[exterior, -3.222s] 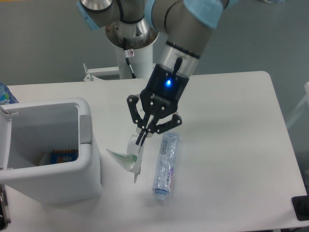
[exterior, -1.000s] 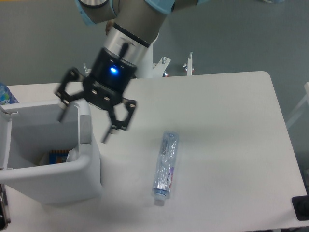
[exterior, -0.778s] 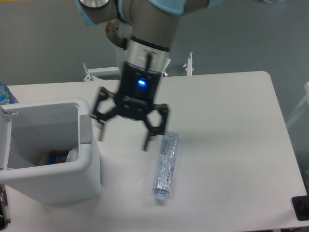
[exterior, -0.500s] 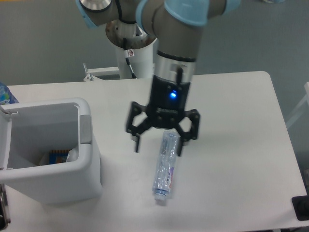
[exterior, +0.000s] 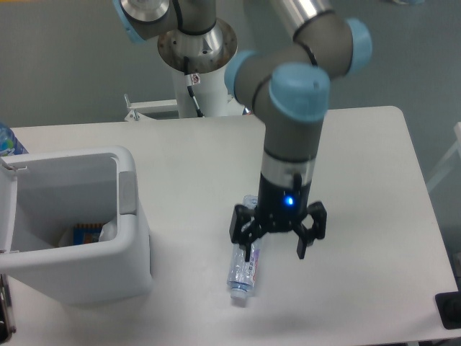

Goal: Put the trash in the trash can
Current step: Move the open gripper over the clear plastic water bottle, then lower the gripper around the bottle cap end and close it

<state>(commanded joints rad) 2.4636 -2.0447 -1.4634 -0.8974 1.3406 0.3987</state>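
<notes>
gripper [exterior: 276, 250]: over the table, pointing down, blue LED lit on its body. Jaws spread wide, nothing between them.
fingers: left-hand one in the picture [exterior: 248, 249] overlaps the bottle's upper half in the view; the other shows against bare table to the bottle's right. Can't tell if there is real contact with the bottle, or how high the fingers are.
bottle [exterior: 243, 267]: crushed clear plastic, blue-red label, lying flat on the table [exterior: 360, 166], long axis roughly toward the camera, white cap at the near end. Upper end partly hidden behind the gripper.
trash can [exterior: 130, 238]: big white bin at the left edge of the table, well apart from the bottle, grey panel on the side facing the gripper.
inside the can: whitish packet [exterior: 108, 230] against the right inner wall, next to a blue-orange item [exterior: 91, 234] at the bottom.
arm [exterior: 292, 122]: comes down from top centre, light-blue joint caps, wrist vertical above the gripper.
</notes>
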